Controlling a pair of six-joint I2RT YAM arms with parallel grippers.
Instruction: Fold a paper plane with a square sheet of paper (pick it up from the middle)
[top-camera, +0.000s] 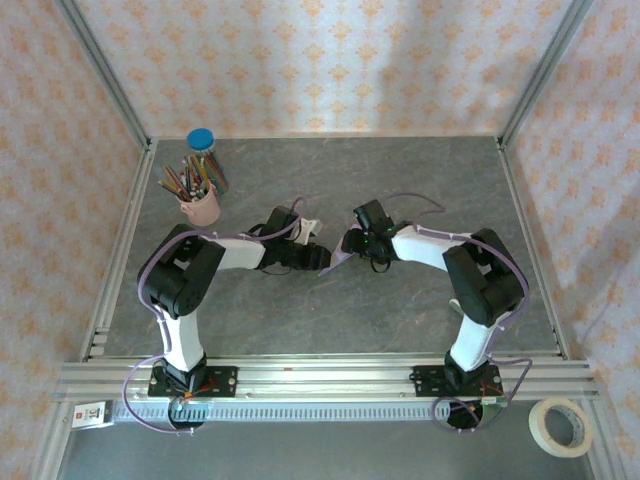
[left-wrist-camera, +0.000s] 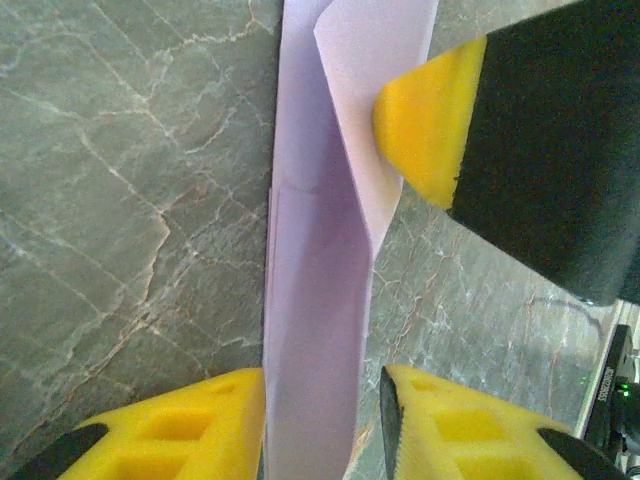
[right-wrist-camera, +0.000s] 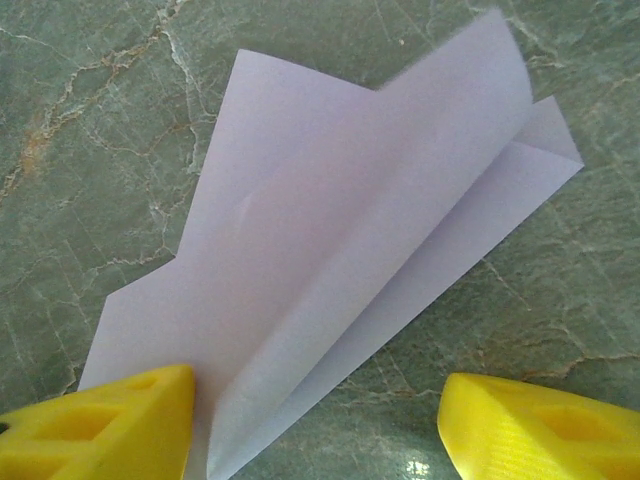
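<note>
The paper (right-wrist-camera: 340, 240) lies at the middle of the counter (top-camera: 400, 320), between the two arms. The cup (top-camera: 200, 206) stands well apart from it, at 10 o'clock. The paper is already a layered shape with long creases. In the right wrist view, stacked flaps fan out toward 1 o'clock from a narrow end at 7 o'clock. In the left wrist view it runs as a narrow strip from 6 to 12 o'clock, with one flap raised at 1 o'clock.

The left fingers (left-wrist-camera: 170, 425) stand parted, one on each side of the strip and close to its edges. I cannot tell whether they touch it. The right fingers (right-wrist-camera: 110, 420) are wide apart and hold nothing. One of them seems to rest on the paper's edge at 7 o'clock, and from the left wrist it shows touching the raised flap.

I judge this to be a late fold, with a wing flap being laid over and creased, rather than the first pickup. The next move likely calls for one finger to pin the body while another pushes the loose flap flat along the crease. The layers need to stay aligned, since thin paper may slide or buckle if pressed off the fold.
</note>
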